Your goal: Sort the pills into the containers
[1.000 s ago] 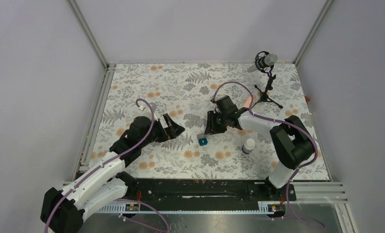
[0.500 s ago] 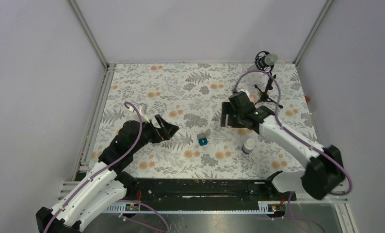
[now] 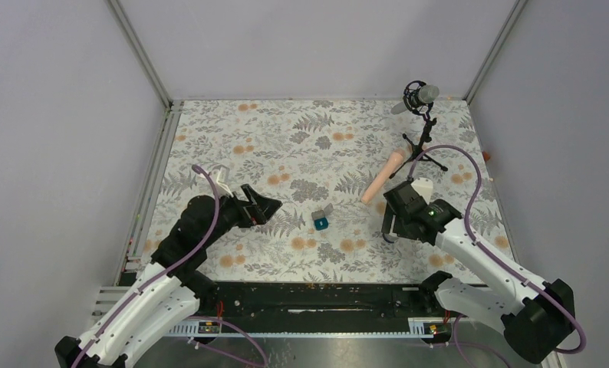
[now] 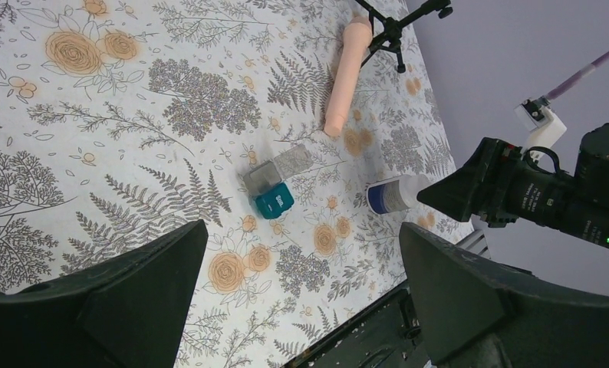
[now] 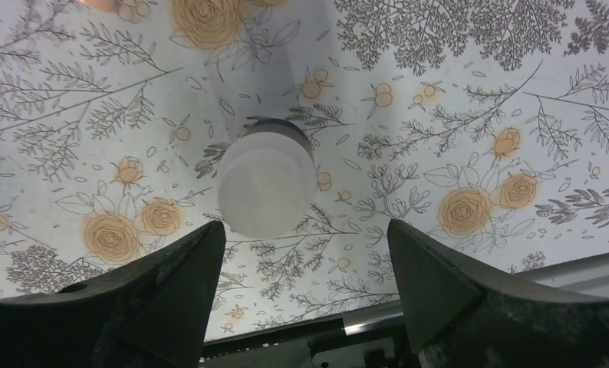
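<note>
My right tool (image 5: 301, 249) hangs wide above the capped white bottle (image 5: 267, 188), contents hidden. My left tool (image 4: 301, 238), wide too, faces the teal box (image 4: 274, 202) toward the near edge of the desk (image 3: 286, 130).

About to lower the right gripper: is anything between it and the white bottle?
Nothing visible. The white bottle stands right under the open right gripper, bare cloth around it; the teal box and peach cylinder lie well aside.

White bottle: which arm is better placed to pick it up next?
Right. The right tool, open, hangs directly above the white bottle, which shows between its fingers. The left tool sits beyond the teal box, farther away.
</note>
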Action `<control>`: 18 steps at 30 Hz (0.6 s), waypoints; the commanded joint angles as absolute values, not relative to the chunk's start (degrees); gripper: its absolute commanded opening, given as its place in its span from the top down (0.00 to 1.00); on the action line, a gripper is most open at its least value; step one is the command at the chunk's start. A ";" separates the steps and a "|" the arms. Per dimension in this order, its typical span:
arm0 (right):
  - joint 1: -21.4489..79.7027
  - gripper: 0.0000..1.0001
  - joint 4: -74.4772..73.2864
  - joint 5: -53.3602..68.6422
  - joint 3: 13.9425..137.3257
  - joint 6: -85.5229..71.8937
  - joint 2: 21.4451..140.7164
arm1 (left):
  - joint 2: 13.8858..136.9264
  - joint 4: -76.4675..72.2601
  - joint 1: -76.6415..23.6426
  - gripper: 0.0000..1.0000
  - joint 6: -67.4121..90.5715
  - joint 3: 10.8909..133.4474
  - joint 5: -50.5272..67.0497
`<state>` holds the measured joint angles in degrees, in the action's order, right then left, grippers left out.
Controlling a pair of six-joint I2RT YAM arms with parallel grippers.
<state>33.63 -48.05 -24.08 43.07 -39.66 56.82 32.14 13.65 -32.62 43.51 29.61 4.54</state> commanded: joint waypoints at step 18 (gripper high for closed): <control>33.48 0.40 -42.19 -22.37 45.72 -31.65 63.27 | 33.90 12.53 -32.46 0.01 40.49 30.24 6.67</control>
<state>33.63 -44.01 -22.87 43.29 -34.28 62.48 33.32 15.44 -32.62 41.39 29.47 5.23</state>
